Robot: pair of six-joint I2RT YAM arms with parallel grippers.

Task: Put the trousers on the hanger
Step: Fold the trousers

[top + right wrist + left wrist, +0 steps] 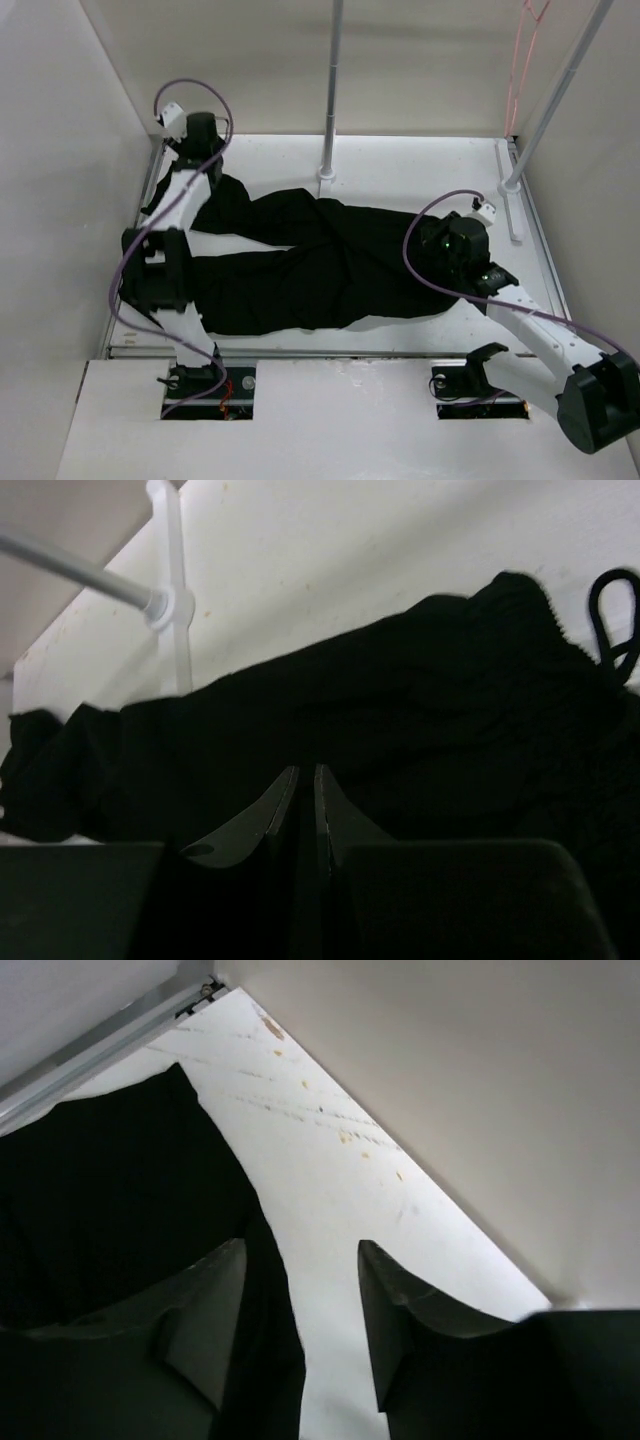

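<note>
Loosely, left fingers [205, 1310] straddle the trousers [100, 1190] edge half-open, empty, white table [320, 1190] beside; right fingers [250, 825] nearly shut above trousers

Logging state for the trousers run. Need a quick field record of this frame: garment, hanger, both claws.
trousers: flat on table, legs toward left arm, waist toward right arm
hanger: hangs at far right, nothing on it
left claw: open at a leg's edge, one finger over cloth, one over bare table
right claw: nearly shut at waist end; grip on cloth unclear
</note>
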